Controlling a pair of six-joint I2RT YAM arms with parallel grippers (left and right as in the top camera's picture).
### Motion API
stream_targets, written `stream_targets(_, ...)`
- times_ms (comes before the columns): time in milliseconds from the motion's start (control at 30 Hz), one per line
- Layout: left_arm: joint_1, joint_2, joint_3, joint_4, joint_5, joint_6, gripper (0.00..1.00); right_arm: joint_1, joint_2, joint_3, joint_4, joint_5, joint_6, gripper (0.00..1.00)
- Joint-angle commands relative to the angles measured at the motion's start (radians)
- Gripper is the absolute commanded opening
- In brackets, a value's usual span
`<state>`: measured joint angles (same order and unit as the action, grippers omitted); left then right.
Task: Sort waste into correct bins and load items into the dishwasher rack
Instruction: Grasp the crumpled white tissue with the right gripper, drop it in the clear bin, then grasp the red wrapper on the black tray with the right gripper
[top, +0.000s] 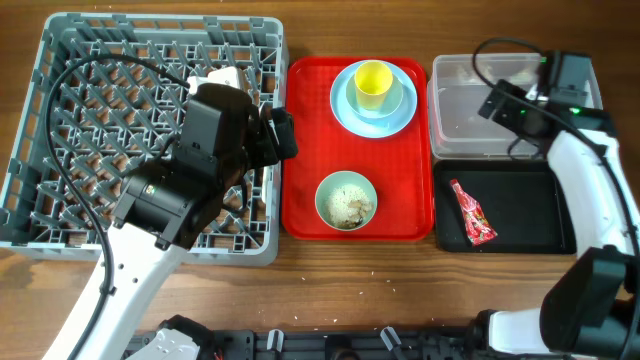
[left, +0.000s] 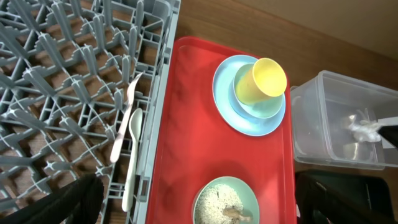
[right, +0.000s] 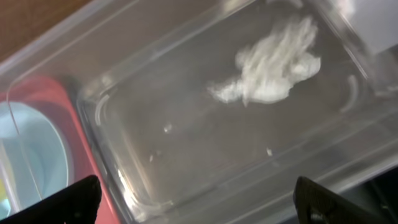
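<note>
The grey dishwasher rack fills the left. A white fork and spoon lie in it by its right wall. My left gripper hangs open and empty over that wall; it also shows in the left wrist view. The yellow cup stands in a small dish on the light blue plate. The pale green bowl holds rice-like crumbs. My right gripper is open and empty above the clear tub, where the crumpled napkin lies. The red wrapper lies in the black tray.
The red serving tray sits between the rack and the two bins and carries the plate, cup and bowl. Bare wooden table shows along the front edge. Cables trail from both arms over the rack and the clear tub.
</note>
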<state>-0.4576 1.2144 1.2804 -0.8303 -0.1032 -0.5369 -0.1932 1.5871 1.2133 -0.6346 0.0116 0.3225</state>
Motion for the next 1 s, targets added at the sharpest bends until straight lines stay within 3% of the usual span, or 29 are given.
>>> stream_targets(0,0.004,-0.003,0.010,0.003,0.006,0.002,1.00,-0.043,-0.156,0.156,-0.168,-0.204,-0.121,1.00)
stream_targets(67,0.004,-0.003,0.010,0.003,0.006,0.002,1.00,-0.042,-0.254,0.186,-0.375,-0.196,-0.139,0.96)
stream_targets(167,0.004,-0.003,0.010,0.003,0.006,0.002,1.00,-0.042,-0.311,0.164,-0.681,-0.196,-0.136,0.82)
stream_targets(233,0.004,-0.003,0.010,0.003,0.006,0.002,1.00,-0.042,-0.319,0.042,-0.718,-0.196,-0.127,0.80)
stream_targets(300,0.004,-0.003,0.010,0.003,0.006,0.002,1.00,-0.042,-0.317,-0.161,-0.644,-0.232,-0.020,0.82)
stream_targets(400,0.004,-0.003,0.010,0.003,0.006,0.002,1.00,-0.042,-0.317,-0.307,-0.440,-0.298,0.096,0.82)
stream_targets(533,0.004,-0.003,0.010,0.003,0.006,0.002,1.00,-0.042,-0.317,-0.498,-0.202,-0.186,0.254,0.82)
stream_targets(633,0.004,-0.003,0.010,0.003,0.006,0.002,1.00,-0.042,-0.315,-0.588,-0.070,-0.178,0.254,0.82)
stream_targets(733,0.004,-0.003,0.010,0.003,0.006,0.002,1.00,-0.042,-0.315,-0.600,-0.052,-0.099,0.254,0.61)
stream_targets(767,0.004,-0.003,0.010,0.003,0.006,0.002,1.00,-0.042,-0.314,-0.600,-0.056,-0.066,0.253,0.59)
stream_targets(967,0.004,-0.003,0.010,0.003,0.006,0.002,1.00,-0.042,-0.314,-0.684,0.060,-0.053,0.257,0.68)
